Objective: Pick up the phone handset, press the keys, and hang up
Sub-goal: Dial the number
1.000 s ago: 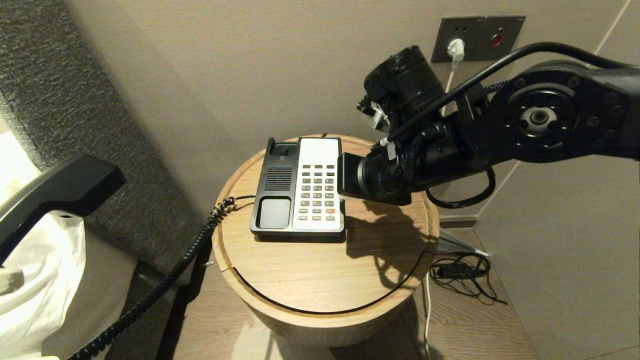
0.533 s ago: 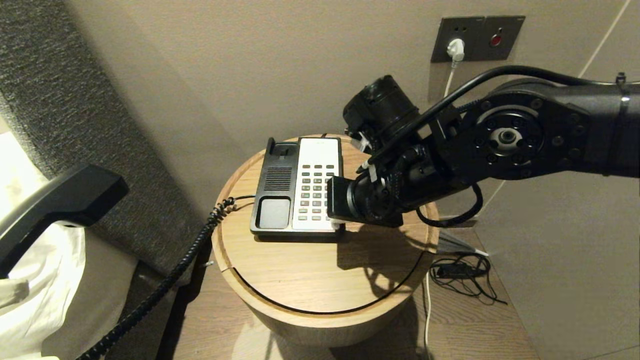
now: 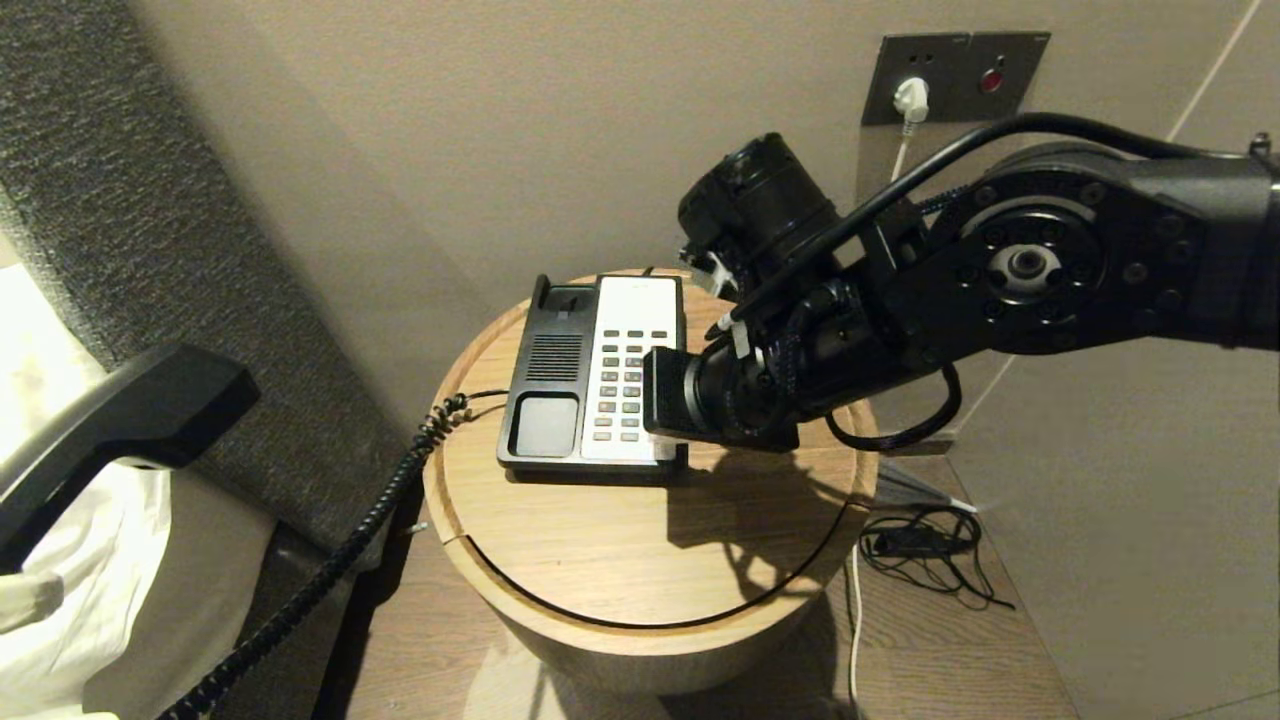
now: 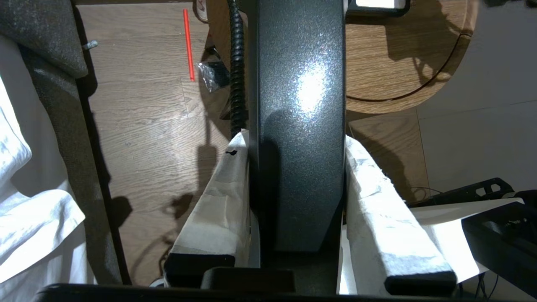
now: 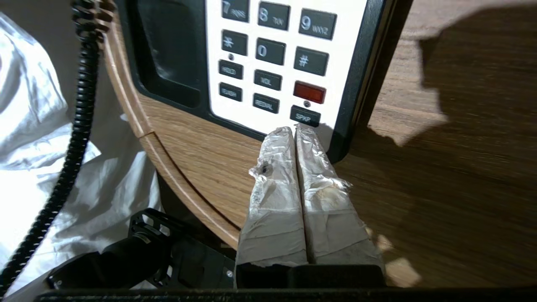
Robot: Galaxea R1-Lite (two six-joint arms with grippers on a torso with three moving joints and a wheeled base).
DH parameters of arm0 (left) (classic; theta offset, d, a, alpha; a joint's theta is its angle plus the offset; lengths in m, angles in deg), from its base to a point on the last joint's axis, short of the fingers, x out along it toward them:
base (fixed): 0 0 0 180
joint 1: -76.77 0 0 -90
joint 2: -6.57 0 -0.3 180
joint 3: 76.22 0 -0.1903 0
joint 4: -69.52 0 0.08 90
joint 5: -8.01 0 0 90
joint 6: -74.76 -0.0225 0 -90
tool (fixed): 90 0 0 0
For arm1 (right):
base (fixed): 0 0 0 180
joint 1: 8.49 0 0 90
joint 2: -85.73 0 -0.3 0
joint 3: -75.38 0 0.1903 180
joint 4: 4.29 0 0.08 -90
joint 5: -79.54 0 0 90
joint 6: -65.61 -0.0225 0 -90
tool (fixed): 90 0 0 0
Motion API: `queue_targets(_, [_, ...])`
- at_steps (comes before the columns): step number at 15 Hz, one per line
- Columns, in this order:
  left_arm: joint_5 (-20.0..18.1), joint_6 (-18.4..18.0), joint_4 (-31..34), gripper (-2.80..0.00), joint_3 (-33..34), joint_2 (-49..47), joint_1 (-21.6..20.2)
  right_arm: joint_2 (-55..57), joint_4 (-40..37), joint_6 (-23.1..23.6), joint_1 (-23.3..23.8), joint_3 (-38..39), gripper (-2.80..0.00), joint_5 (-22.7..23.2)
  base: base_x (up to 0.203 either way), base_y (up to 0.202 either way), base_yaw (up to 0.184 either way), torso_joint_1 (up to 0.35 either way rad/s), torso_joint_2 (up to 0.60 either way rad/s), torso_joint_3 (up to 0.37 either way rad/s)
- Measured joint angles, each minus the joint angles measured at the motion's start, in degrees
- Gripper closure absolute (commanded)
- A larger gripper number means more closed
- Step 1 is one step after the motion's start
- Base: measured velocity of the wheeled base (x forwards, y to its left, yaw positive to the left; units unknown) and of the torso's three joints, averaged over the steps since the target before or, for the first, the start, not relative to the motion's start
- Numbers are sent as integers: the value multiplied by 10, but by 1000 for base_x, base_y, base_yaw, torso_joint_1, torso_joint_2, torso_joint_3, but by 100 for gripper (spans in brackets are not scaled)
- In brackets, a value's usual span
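Observation:
The black-and-white phone base (image 3: 590, 375) sits on the round wooden table (image 3: 650, 560). Its handset (image 3: 110, 420) is off the cradle, held up at the far left. In the left wrist view the left gripper (image 4: 295, 142) is shut on the handset (image 4: 300, 105), one white-wrapped finger on each side. The coiled cord (image 3: 330, 560) hangs from the handset down to the base. The right gripper (image 5: 293, 129) is shut, its taped fingertips pressed together just below the SPKR key (image 5: 305, 116) at the keypad's near right corner. In the head view the right arm (image 3: 760, 390) covers that corner of the keypad.
A wall socket plate (image 3: 955, 75) with a white plug is behind the table. Loose cables (image 3: 920, 550) lie on the floor to the right. White bedding (image 3: 60, 600) and a dark padded headboard (image 3: 130, 200) are on the left. A red stick (image 4: 188, 44) lies on the floor.
The right arm has moved left and down, from beside the phone base to over the keypad's near right corner. The held handset has drifted slightly lower.

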Motion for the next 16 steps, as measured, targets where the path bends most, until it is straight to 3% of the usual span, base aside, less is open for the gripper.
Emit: queue_targets(16, [0,0,-1,0,15,6,0,22,0,6,3,-21,0,-7,0,0,0,0,0,0])
